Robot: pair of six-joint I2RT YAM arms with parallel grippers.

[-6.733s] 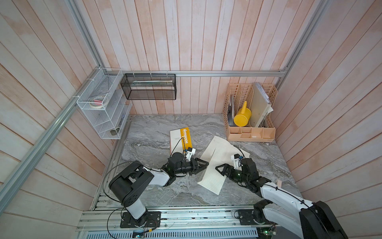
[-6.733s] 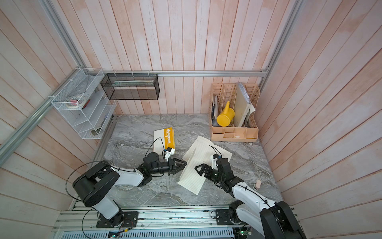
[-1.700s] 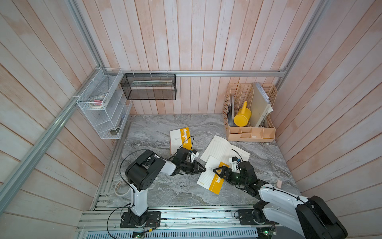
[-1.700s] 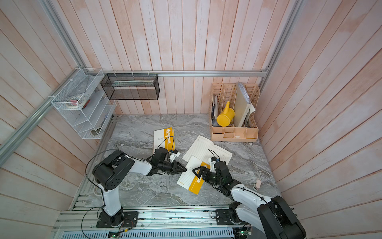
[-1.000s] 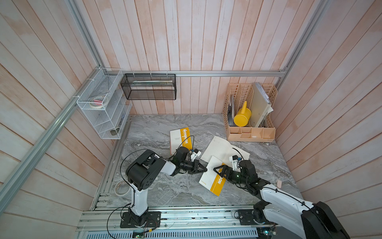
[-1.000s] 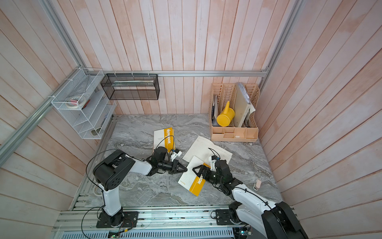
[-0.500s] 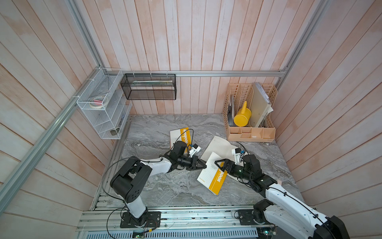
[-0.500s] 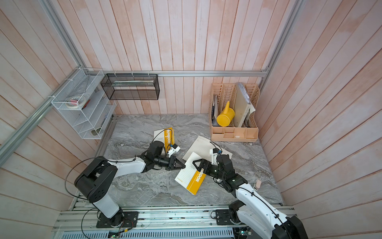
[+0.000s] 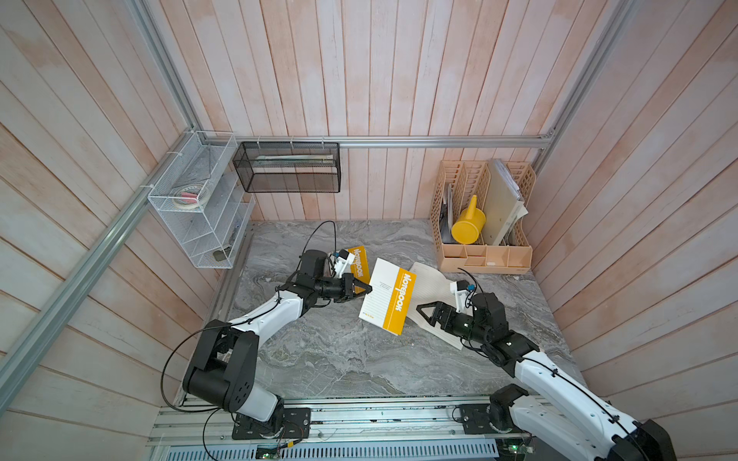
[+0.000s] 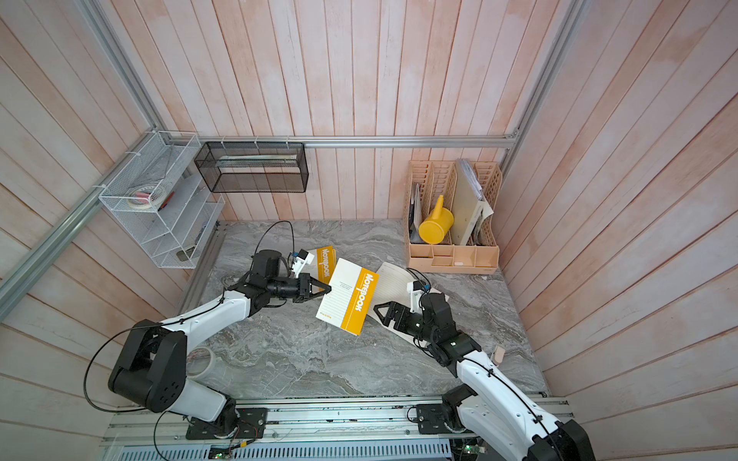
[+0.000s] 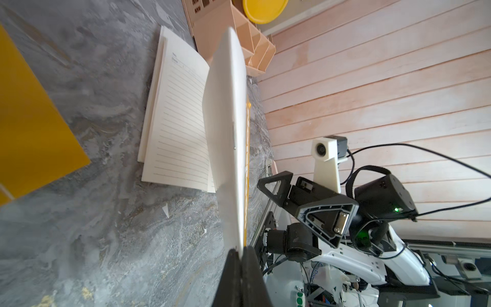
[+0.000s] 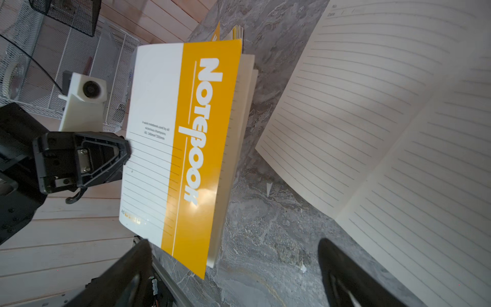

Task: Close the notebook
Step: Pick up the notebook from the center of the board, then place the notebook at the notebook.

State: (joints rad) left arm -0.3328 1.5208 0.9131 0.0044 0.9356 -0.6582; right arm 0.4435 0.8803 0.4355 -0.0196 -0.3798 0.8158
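Notebook (image 9: 389,295) is seen open on the marble table (image 9: 339,359), in front of the desk organizer (image 9: 485,255). A separate yellow-and-white notebook, closed, is held up off the table. The open notebook's lined pages (image 9: 435,283) are seen flat on the table.

The closed notebook's white-side edge is pinched by the left gripper (image 9: 365,288), with the jaws clamped on it, as shown in the left wrist view. The right gripper (image 12: 233,265) is spread wide and empty, just beside the raised notebook and above the flat pages.

The thing is judged light, thin and floppy. The cover is easily bent, pages can be creased, and glossy card could be lost from a shallow pinch. Hold is best taken at the middle of the white-side edge, away from the loose page edges.

A third notebook (image 9: 359,265), closed, is seen near the left wrist.
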